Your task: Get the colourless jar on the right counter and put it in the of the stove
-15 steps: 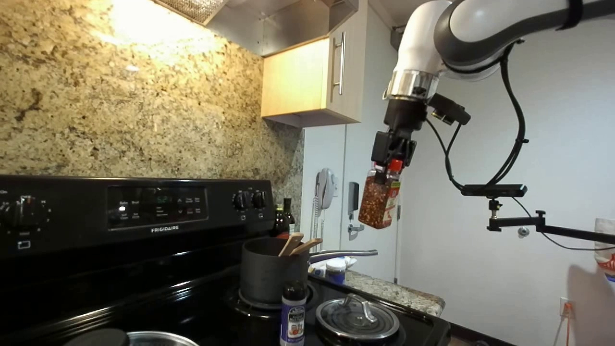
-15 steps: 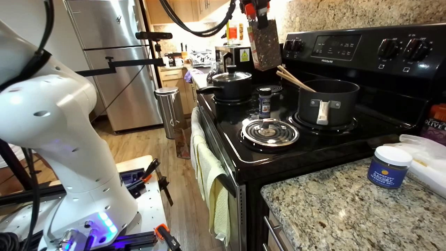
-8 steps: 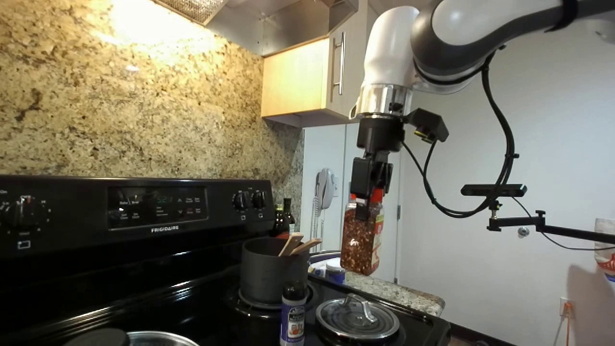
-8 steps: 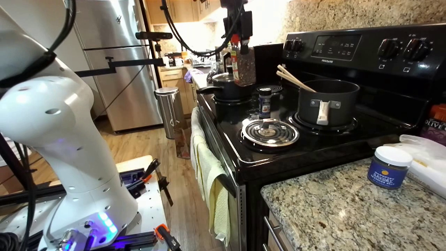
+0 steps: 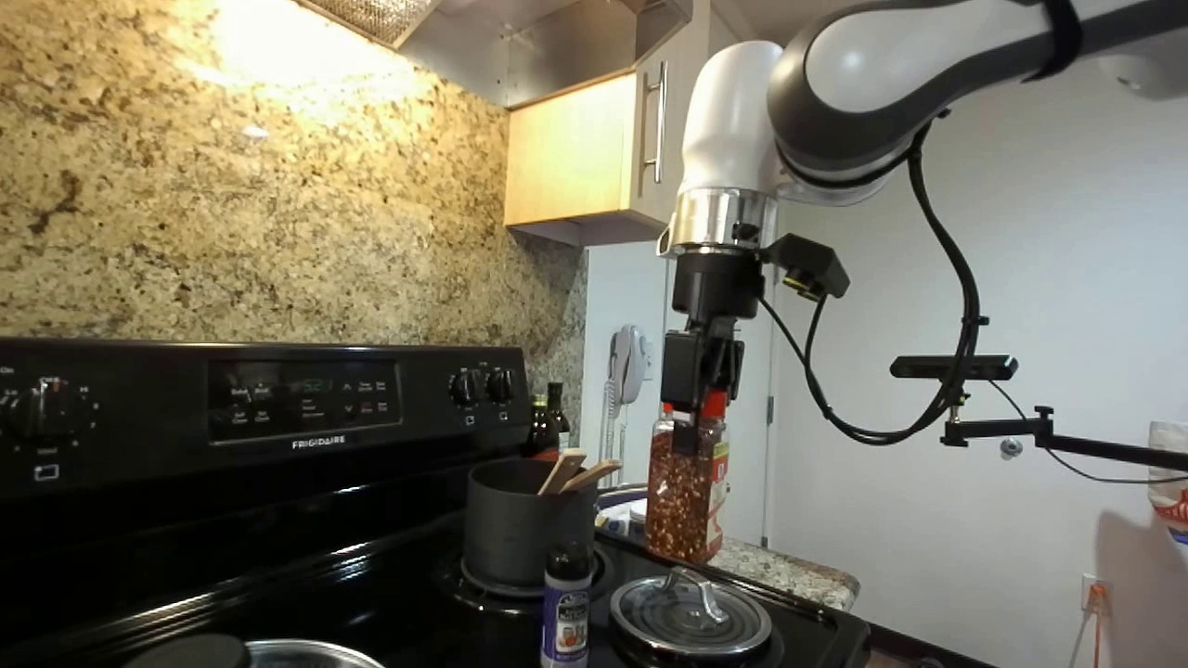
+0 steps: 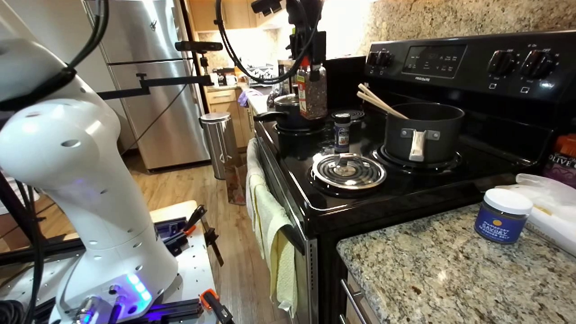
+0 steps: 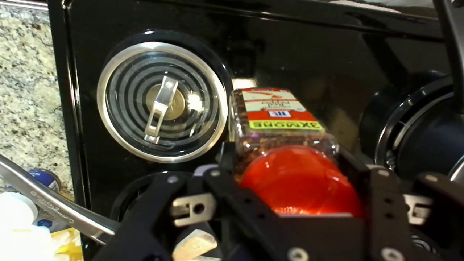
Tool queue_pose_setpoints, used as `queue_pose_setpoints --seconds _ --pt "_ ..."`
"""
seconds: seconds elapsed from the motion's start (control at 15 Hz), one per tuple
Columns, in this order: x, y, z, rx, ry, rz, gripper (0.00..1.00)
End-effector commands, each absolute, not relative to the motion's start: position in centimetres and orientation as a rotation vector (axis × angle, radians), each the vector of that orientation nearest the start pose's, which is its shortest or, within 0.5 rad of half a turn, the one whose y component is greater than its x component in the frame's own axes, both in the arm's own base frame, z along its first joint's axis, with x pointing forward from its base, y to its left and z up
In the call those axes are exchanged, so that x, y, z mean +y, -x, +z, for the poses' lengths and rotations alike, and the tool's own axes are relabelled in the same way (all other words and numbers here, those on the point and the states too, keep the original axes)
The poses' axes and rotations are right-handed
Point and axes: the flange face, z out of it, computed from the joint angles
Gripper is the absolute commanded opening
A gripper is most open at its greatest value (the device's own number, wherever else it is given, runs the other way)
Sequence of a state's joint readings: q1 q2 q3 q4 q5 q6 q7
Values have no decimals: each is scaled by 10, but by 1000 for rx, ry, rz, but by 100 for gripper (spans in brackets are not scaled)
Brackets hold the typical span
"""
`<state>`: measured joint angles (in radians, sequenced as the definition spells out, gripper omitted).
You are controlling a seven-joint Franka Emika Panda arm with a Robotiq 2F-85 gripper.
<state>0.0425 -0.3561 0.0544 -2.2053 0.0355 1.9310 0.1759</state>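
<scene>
The jar (image 5: 682, 501) is clear, with a red lid and red-orange flakes inside. It also shows in an exterior view (image 6: 313, 94) and, with its label up, in the wrist view (image 7: 279, 108). My gripper (image 5: 694, 431) is shut on it just below the lid, with a finger on each side in the wrist view (image 7: 290, 156). The jar hangs nearly upright above the black stove (image 6: 405, 193), apart from its top as far as I can tell. The stove's back panel (image 5: 176, 390) with knobs and display stands behind.
A dark pot (image 5: 524, 533) with wooden utensils stands on a rear burner. A dark-capped bottle (image 5: 566, 617) stands near the stove's middle. A glass lid (image 7: 163, 105) covers a front burner. A lidded pot (image 6: 292, 114) stands farther along. A white-lidded jar (image 6: 501, 220) is on the granite counter.
My gripper has come down towards the stove with the jar, moving left in both exterior views. The jar has gone from tilted to nearly upright. The things on the stove have not moved.
</scene>
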Motion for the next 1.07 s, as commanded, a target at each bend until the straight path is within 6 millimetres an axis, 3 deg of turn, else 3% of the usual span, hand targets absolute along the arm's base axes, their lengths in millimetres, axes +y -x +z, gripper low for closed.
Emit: queue_pose_setpoints --seconds 0.0,0.4,0.67,1.0 --pt "53 -447 531 234 3125 -90 39" --pt "106 -448 478 193 3067 -24 39" --pt "151 -466 444 117 3049 -84 39" --pt "176 -493 420 115 3056 -100 39"
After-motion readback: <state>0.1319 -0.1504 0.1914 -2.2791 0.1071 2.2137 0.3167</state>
